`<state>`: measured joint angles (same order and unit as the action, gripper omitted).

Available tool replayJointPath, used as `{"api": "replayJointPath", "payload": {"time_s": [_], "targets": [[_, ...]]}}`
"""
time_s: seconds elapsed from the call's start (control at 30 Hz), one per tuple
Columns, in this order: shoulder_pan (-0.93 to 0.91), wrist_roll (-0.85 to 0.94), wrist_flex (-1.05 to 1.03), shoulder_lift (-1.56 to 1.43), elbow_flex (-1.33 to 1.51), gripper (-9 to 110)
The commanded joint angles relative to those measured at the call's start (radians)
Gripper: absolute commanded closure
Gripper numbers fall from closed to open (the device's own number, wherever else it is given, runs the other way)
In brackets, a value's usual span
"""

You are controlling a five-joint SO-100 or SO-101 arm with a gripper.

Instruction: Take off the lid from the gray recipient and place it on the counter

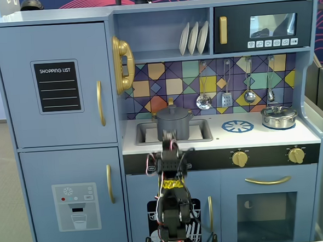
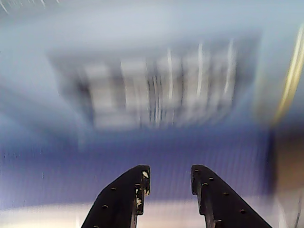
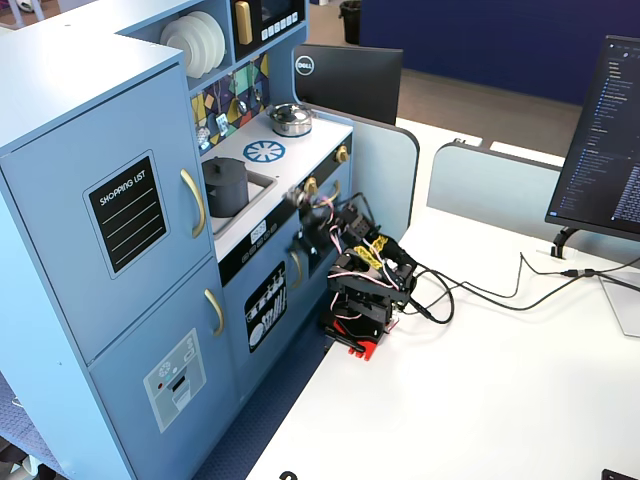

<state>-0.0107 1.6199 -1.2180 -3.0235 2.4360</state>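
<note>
In a fixed view, the lid (image 1: 172, 112) sits on the gray recipient (image 1: 174, 125) in the sink, at nine o'clock from the counter (image 1: 250, 138) burner. In the wrist view, my gripper (image 2: 168, 178) is spread, empty, facing blur. In another fixed view, the pot (image 3: 224, 185) stands at ten o'clock from my arm (image 3: 362, 275).

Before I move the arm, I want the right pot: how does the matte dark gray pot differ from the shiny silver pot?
The matte dark gray pot sits in the sink recess; the shiny silver pot stands on the white counter at the right of a fixed view. The gray pot is taller and dull, the silver pot low and reflective. The gray pot's lid is dark, the silver pot's is shiny. Both are lidded.
</note>
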Motion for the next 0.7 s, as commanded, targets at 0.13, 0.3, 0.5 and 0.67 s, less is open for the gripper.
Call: {"api": "replayJointPath", "payload": {"time_s": [0.13, 0.3, 0.5, 0.67], "targets": [[0.037, 0.037, 0.405, 0.146, -0.334, 102], [0.029, 0.025, 0.569, 0.170, -0.336, 100], [0.000, -0.008, 0.710, 0.270, -0.327, 96], [-0.012, -0.029, 0.865, 0.376, -0.324, 92]]}}
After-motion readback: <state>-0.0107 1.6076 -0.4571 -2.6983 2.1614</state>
